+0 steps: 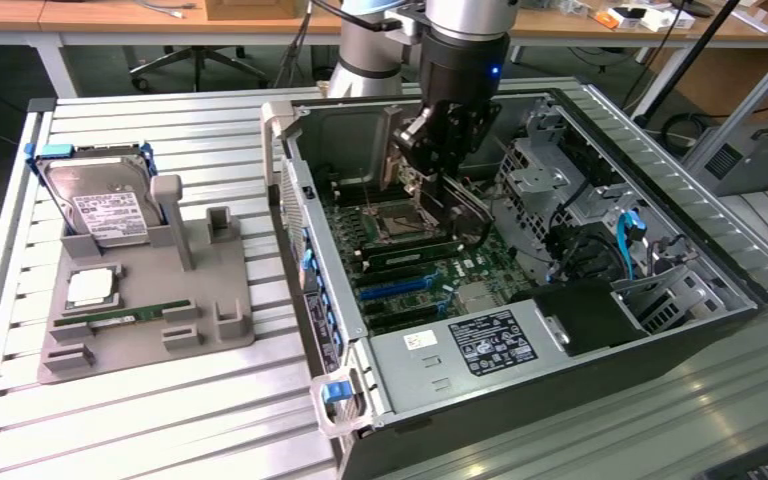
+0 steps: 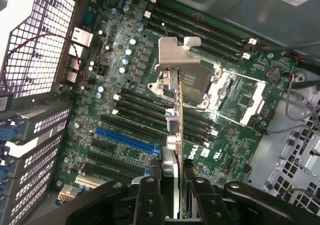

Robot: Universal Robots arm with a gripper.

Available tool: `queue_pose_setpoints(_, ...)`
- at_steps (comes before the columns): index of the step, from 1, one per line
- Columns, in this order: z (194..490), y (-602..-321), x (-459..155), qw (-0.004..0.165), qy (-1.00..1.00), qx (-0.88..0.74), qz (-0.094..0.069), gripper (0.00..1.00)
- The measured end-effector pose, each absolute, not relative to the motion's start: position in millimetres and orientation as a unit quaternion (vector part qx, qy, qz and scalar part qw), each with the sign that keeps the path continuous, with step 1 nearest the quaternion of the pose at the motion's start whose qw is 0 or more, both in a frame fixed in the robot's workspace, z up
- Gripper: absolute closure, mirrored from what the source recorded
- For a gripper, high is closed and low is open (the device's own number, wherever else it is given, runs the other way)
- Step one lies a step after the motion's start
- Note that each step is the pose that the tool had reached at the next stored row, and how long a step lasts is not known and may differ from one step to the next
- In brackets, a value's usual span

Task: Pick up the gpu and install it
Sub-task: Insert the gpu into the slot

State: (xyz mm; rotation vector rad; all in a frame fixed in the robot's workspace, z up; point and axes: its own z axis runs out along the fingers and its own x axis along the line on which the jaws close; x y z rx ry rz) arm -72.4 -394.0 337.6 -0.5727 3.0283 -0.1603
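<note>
My gripper [image 1: 435, 150] hangs inside the open computer case [image 1: 398, 350], shut on the gpu [image 1: 454, 212]. The thin dark card is held on edge above the motherboard [image 1: 404, 262]. In the wrist view the gpu [image 2: 180, 116] runs edge-on away from my gripper [image 2: 172, 181], with its silver bracket [image 2: 176, 55] at the far end. The black fingers [image 2: 149, 192] clamp the card from both sides. Under the card lie the processor socket [image 2: 200, 85] and the dark slots, and a blue slot [image 2: 125, 137] sits off to one side. The card hovers clear of the board.
At the exterior view's left a grey holder [image 1: 144, 320] carries a hard drive [image 1: 104, 205], a green memory stick [image 1: 124, 317] and a square chip [image 1: 91, 287]. Drive cages [image 1: 558, 170], blue cables [image 1: 628, 240] and the case walls crowd the space around the board.
</note>
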Motion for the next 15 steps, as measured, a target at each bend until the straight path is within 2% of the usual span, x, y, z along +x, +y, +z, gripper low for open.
queue_pose_setpoints(15,337.6,-394.0,-72.4,0.031,0.968,-0.243,-0.05,0.73)
